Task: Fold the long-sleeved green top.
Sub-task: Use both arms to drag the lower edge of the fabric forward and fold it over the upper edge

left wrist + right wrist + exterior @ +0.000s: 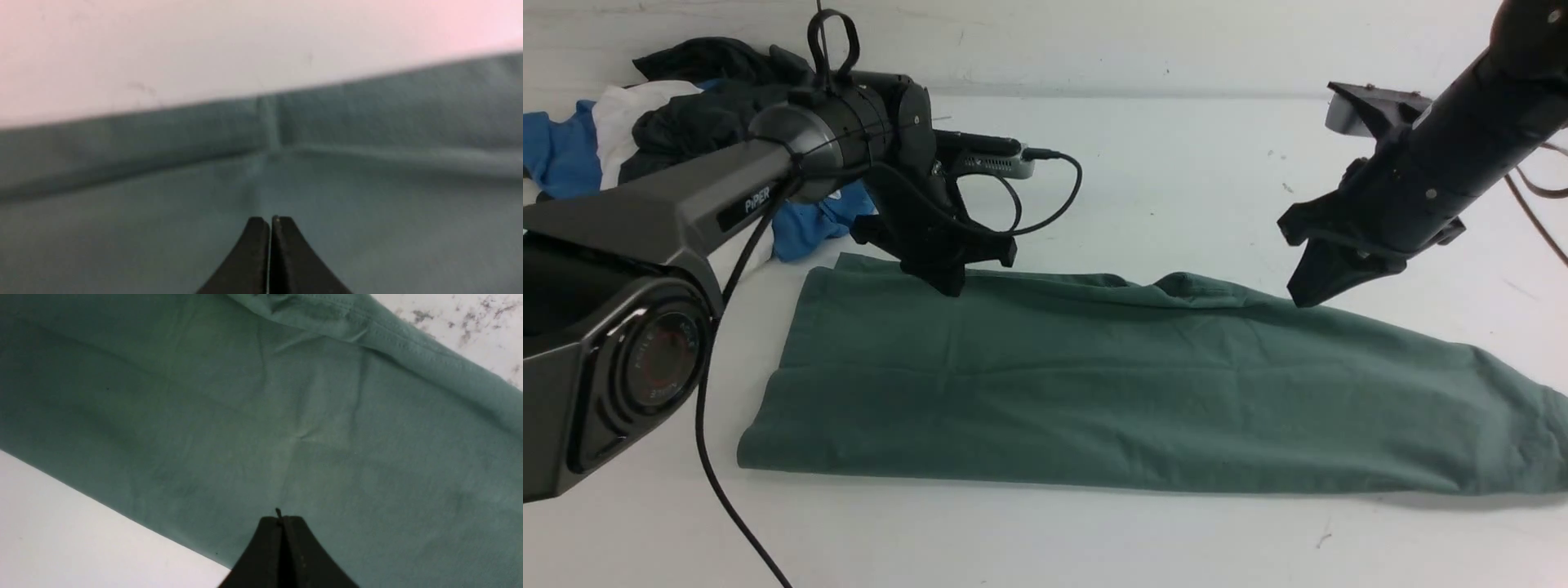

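On the table, green long-sleeved top beneath left tool and right tool, both closed, empty

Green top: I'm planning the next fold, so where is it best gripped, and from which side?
Probably the top by its far long edge, from above. It lies flat as a long band, so only edges give a lip, and the left gripper and right gripper, both shut, hang there.

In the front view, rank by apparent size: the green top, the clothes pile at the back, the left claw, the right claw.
1. green top, largest by far.
2. clothes pile, partly hidden.
3. left claw and right claw: they look about alike, so I won't rank them.
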### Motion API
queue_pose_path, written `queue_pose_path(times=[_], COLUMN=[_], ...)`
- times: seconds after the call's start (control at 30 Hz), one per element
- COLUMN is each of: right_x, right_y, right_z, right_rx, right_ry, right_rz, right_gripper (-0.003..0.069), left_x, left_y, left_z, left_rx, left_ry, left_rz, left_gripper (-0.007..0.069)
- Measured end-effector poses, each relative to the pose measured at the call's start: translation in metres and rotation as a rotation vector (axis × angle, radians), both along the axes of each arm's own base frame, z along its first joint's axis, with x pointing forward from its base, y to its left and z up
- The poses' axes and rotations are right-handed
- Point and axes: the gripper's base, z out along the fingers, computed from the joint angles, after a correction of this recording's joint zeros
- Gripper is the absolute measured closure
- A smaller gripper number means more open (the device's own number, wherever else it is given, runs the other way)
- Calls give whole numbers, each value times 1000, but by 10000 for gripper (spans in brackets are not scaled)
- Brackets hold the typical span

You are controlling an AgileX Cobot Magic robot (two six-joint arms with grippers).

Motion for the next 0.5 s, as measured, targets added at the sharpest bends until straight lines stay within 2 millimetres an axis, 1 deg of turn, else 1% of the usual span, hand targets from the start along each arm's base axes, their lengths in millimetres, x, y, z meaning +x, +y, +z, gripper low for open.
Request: queue_pose_path(times=[0.07, 0.13, 0.17, 0.2, 0.23, 0.27, 0.33, 0.37, 0.43, 0.5], right_x=[1, 3, 4, 8, 11, 11, 23, 25, 36, 51], right_y=[0, 2, 2, 7, 10, 11, 24, 26, 36, 44], right_z=[-3, -10, -12, -22, -28, -29, -49, -52, -64, -78], right_rx=[-1, -3, -4, -8, -11, -12, -23, -23, -22, -15], right_ry=[7, 25, 29, 42, 42, 42, 56, 57, 56, 55], right_rz=[0, 2, 3, 12, 20, 25, 79, 84, 121, 132], right_gripper=[673, 673, 673, 673, 673, 673, 673, 673, 673, 673], left_x=[-5, -12, -13, -17, -20, -20, -24, -24, -25, -25], left_y=[1, 1, 0, 0, 0, 0, 0, 0, 0, 0], left_z=[13, 25, 27, 30, 29, 29, 28, 28, 28, 28], left_rx=[-4, -11, -14, -18, -17, -17, -12, -12, -14, -16], left_ry=[4, 31, 32, 62, 84, 89, 129, 130, 136, 145], left_rz=[-6, -30, -35, -57, -73, -76, -99, -99, -95, -80], left_gripper=[629, 629, 629, 629, 629, 629, 629, 629, 629, 629])
